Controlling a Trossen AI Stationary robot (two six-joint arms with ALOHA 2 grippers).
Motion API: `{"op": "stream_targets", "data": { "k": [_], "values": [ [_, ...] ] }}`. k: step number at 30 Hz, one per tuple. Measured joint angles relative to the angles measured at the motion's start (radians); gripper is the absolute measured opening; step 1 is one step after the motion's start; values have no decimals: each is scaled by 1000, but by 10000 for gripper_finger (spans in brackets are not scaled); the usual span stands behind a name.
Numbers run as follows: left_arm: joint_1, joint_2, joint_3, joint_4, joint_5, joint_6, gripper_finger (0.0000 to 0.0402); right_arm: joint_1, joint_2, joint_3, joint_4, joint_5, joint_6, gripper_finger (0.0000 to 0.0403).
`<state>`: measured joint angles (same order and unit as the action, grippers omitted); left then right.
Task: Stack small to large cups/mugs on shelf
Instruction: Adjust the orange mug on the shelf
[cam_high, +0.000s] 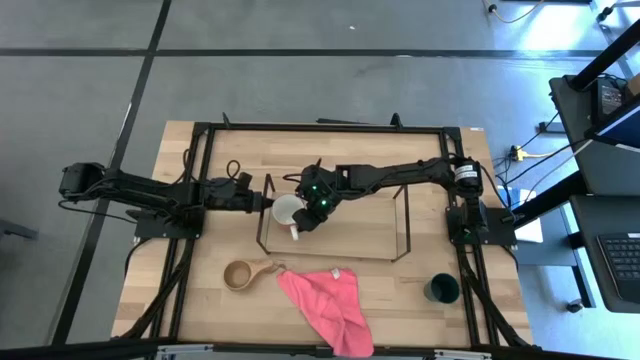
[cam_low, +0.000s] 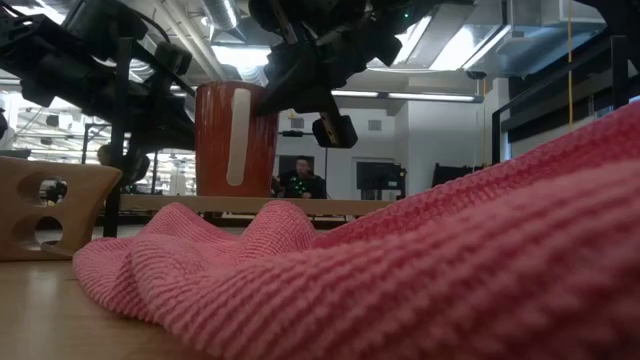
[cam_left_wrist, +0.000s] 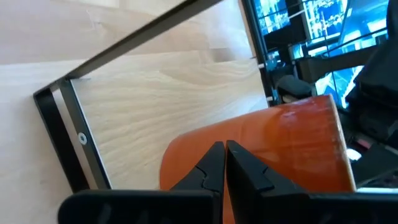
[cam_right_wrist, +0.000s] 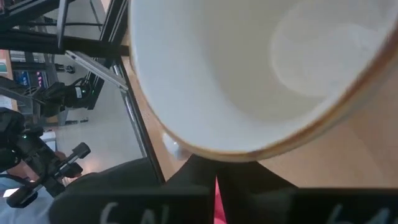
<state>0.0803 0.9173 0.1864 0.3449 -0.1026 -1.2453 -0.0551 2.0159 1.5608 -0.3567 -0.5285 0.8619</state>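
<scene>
Wooden tabletop (cam_high: 400, 280) carries the shelf (cam_high: 400, 215) at its middle, with the red mug (cam_high: 287, 211) at the shelf's left end. The overhead view shows the wooden cup (cam_high: 240, 274), pink cloth (cam_high: 325, 300) and green cup (cam_high: 441, 289) along the near edge. The right gripper (cam_high: 312, 213) reaches left across the shelf, fingers closed at the mug's rim. The left gripper (cam_left_wrist: 224, 163), fingers together, points at the mug's red side.

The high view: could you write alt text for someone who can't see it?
From above, the right gripper, shut, reaches a white-inside mug at the black wire shelf, the shut left gripper beside it. Nearer the table's front lie a wooden cup, pink cloth and dark green cup.
</scene>
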Motion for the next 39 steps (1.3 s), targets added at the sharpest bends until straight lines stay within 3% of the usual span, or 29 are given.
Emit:
{"op": "stream_targets", "data": {
  "k": [10, 39],
  "values": [
    [0, 0, 0, 9, -28, 0, 9, 0, 0, 0, 107, -16, 27, 12],
    [11, 0, 0, 12, -38, 18, 9, 13, -3, 0, 107, -42, -46, 12]
  ]
}}
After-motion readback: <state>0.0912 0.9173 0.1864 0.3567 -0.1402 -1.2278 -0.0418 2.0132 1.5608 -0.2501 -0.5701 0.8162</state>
